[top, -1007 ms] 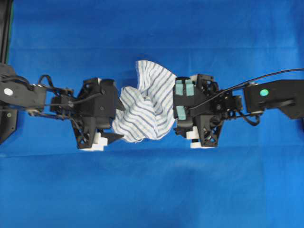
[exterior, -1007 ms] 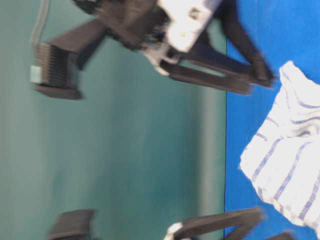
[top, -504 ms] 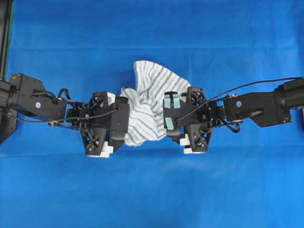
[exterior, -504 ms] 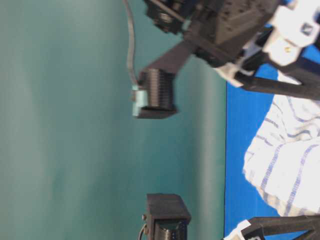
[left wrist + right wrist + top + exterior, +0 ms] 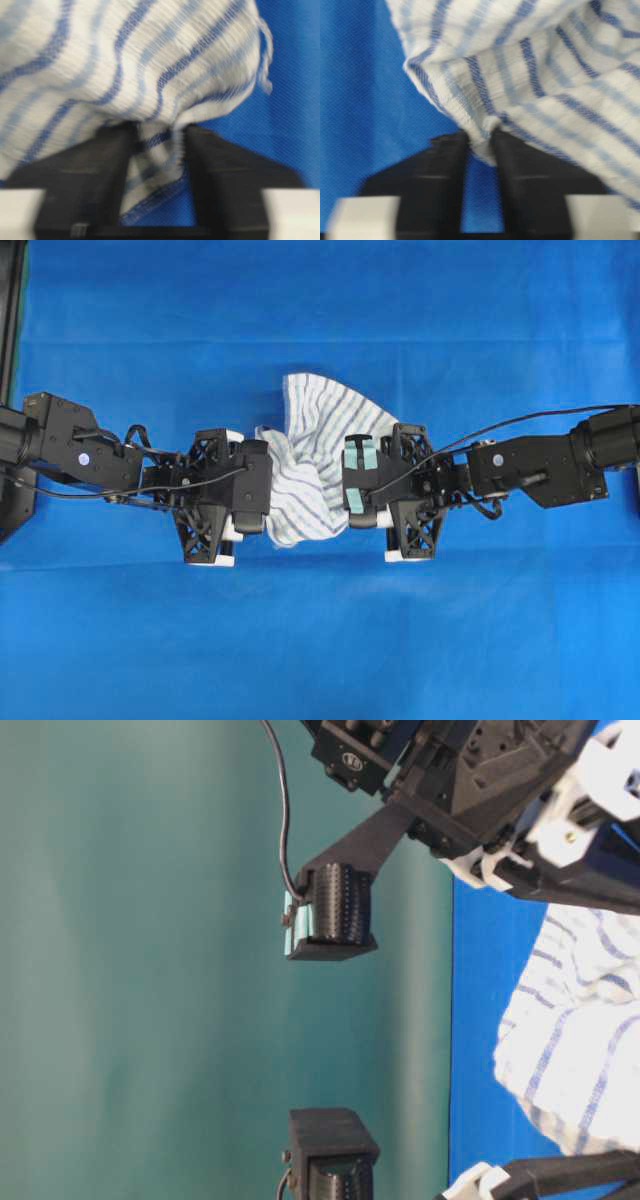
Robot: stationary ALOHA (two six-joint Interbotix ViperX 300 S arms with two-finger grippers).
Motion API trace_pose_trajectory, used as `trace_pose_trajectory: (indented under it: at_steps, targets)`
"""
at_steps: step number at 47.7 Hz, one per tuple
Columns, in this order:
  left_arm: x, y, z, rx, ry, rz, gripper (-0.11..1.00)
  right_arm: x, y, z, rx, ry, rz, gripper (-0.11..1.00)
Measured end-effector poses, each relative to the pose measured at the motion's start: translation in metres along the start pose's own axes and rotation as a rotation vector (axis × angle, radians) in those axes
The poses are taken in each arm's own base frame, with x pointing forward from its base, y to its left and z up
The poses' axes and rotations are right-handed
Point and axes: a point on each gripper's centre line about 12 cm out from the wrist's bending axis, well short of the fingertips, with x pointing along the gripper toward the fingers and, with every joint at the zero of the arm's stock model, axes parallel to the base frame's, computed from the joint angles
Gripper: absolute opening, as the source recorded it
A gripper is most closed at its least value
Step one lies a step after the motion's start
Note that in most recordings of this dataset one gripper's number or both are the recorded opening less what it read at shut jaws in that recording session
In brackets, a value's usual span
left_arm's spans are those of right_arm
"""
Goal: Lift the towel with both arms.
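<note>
The towel [image 5: 315,455], white with thin blue and grey stripes, lies bunched on the blue cloth between my two grippers. My left gripper [image 5: 264,498] sits at its left edge. In the left wrist view the black fingers [image 5: 100,167] squeeze a hanging fold of the towel [image 5: 150,60], so the left gripper [image 5: 159,137] is shut on it. My right gripper [image 5: 346,492], with teal tape patches, is at the towel's right edge. In the right wrist view the right gripper [image 5: 480,135] pinches a hem of the towel [image 5: 545,65] between nearly touching fingers [image 5: 520,165].
A plain blue cloth [image 5: 320,640] covers the whole table. A black frame [image 5: 10,340] runs along the far left edge. In the table-level view, which is turned sideways, a green wall [image 5: 150,970] fills the left and the towel [image 5: 580,1050] shows at right.
Both arms moved down onto the towel's two sides, and both grippers went from wide open to shut on its fabric. The towel is bunched narrower.
</note>
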Motion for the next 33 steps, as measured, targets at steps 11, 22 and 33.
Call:
trace_pose_trajectory:
  at_steps: [11,22,33]
  targets:
    - [-0.01,0.003,0.005,-0.021,0.02,0.006,0.02,-0.005,-0.001,0.005,0.001,-0.011,-0.003,0.03]
    - [-0.065,0.011,0.05,-0.037,-0.086,0.017,0.02,-0.055,-0.002,0.039,0.009,-0.096,-0.011,0.03]
    - [-0.142,0.021,0.094,-0.05,-0.235,0.041,0.02,-0.128,-0.005,0.08,-0.001,-0.193,-0.03,0.03]
